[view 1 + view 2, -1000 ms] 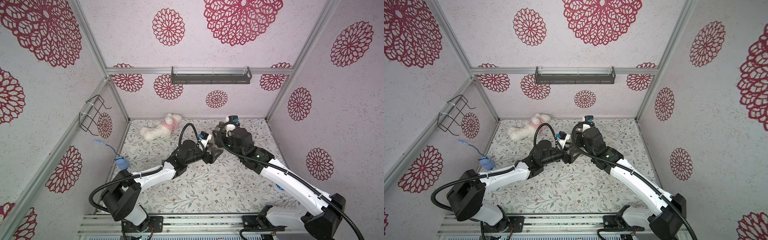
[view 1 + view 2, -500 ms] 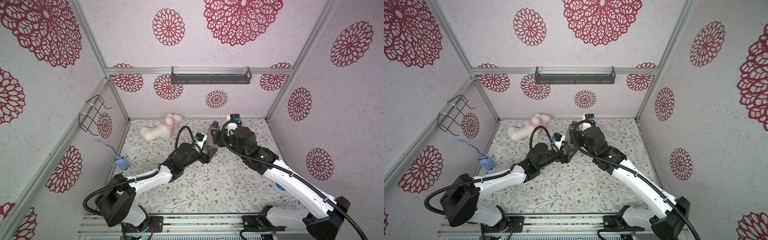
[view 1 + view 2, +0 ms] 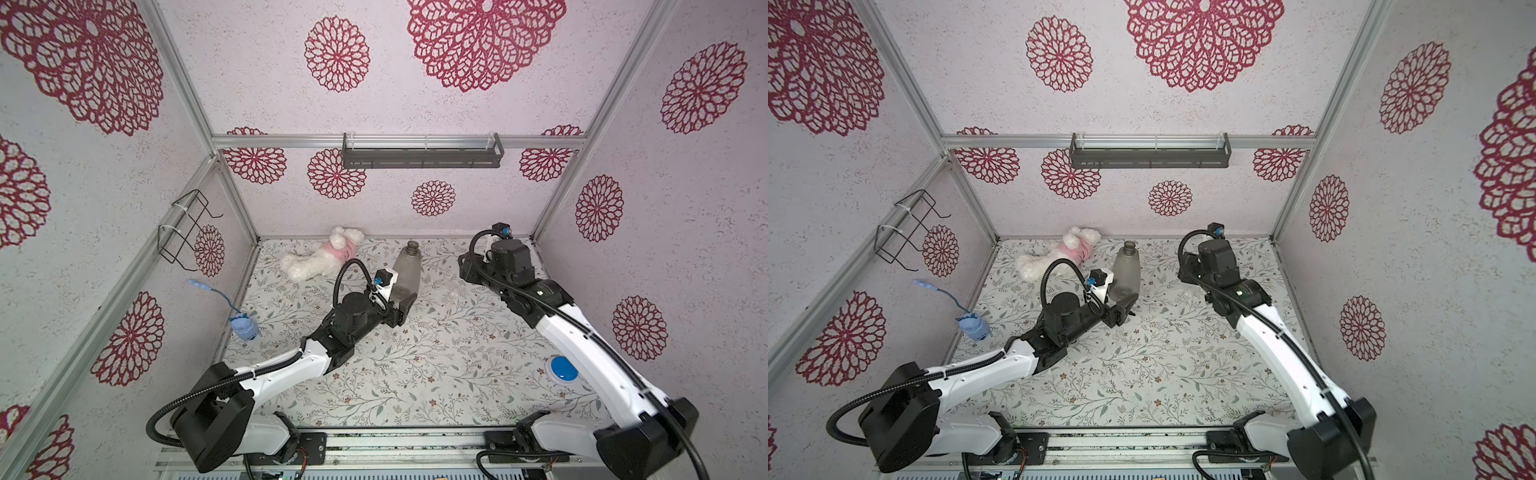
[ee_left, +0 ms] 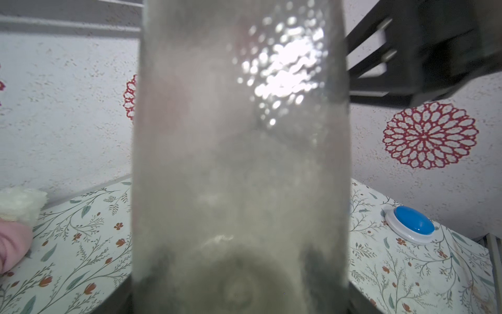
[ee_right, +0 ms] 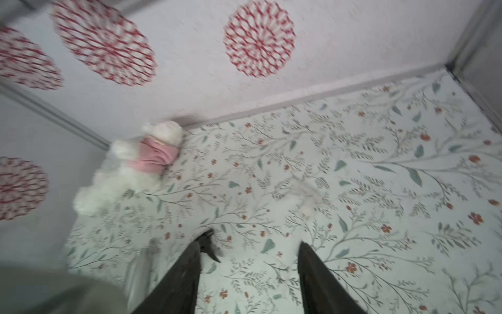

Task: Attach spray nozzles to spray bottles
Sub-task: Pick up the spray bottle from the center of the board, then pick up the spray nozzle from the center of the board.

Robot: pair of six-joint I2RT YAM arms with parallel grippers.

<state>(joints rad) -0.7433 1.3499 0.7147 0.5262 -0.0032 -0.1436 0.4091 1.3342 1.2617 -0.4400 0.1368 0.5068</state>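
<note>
Top views | left hand (image 3: pixel 402 309) grips upright grey bottle (image 3: pixel 407 268) | right hand (image 5: pixel 248 267) parted, empty, well apart

The left arm reaches from its near-left base toward the middle, forearm low and level, its hand (image 3: pixel 401 305) clamped around the base of the upright grey bottle (image 3: pixel 406 272). The right arm stretches from the near-right base toward the far right, wrist bent down. Its hand (image 5: pixel 250 261) holds nothing, fingers (image 5: pixel 316 274) apart above the surface (image 5: pixel 353 190).
</note>
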